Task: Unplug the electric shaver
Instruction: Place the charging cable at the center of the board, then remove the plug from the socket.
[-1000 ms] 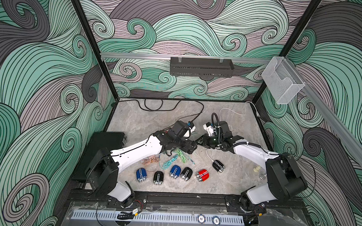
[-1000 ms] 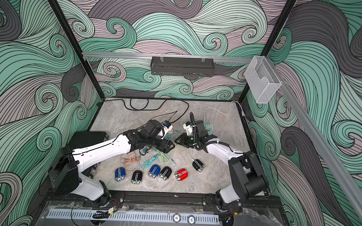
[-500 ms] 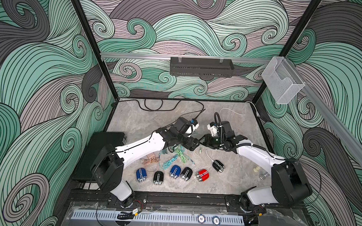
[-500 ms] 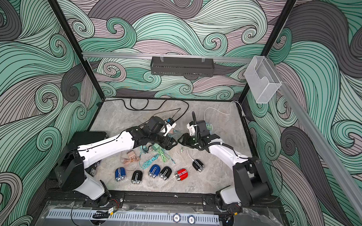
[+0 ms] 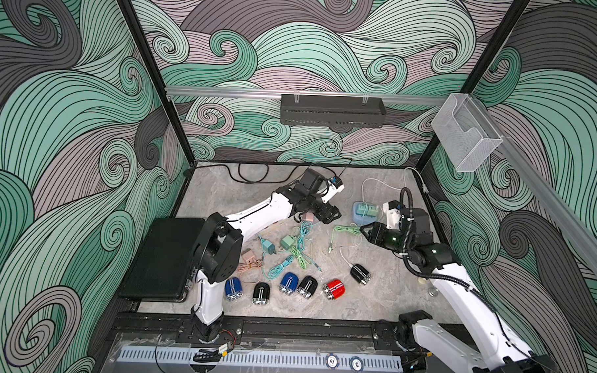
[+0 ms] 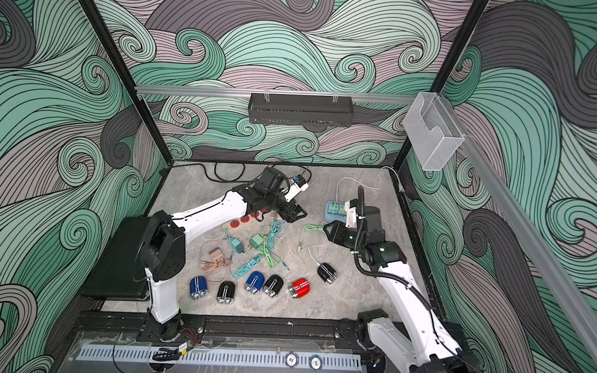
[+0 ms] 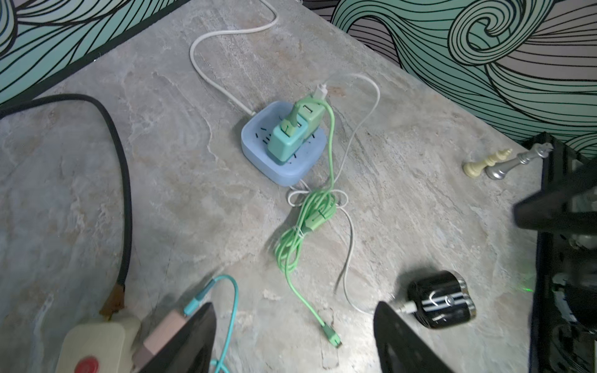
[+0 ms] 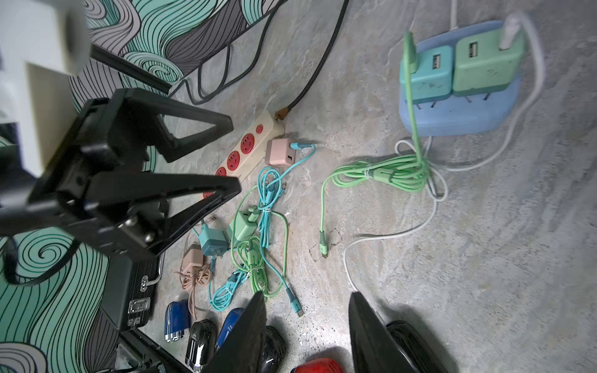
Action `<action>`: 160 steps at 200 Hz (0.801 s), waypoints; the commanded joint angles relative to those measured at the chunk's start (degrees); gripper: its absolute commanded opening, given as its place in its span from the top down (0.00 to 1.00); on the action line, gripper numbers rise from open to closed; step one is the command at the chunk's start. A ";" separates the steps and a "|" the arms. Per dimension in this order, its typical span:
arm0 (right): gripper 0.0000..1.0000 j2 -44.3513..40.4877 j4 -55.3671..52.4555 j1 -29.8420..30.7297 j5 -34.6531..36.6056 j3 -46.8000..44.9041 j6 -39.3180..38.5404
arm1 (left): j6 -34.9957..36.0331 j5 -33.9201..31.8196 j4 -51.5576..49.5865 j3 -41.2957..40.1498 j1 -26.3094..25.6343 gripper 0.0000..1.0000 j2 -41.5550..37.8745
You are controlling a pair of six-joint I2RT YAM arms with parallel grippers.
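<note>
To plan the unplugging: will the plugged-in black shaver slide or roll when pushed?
Likely slides or pivots: the black shaver looks glossy and rounded. Its thin white cable lies slack, so it probably holds nothing back.

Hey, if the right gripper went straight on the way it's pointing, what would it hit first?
Most likely the loose end of the green cable, lying on the table ahead of the right gripper, roughly in line with its open jaws. The white cable curves beside it. Depth is unclear.
</note>
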 commanded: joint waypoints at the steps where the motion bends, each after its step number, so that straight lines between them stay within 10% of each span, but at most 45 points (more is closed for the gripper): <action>1: 0.58 -3.08 -3.17 -1.85 1.16 -0.96 0.50 | 5.32 3.70 -1.14 7.18 1.33 0.26 5.52; 160: 0.57 -13.04 -10.44 -7.38 0.46 -0.37 0.46 | 3.08 22.11 8.72 36.46 0.57 0.35 35.35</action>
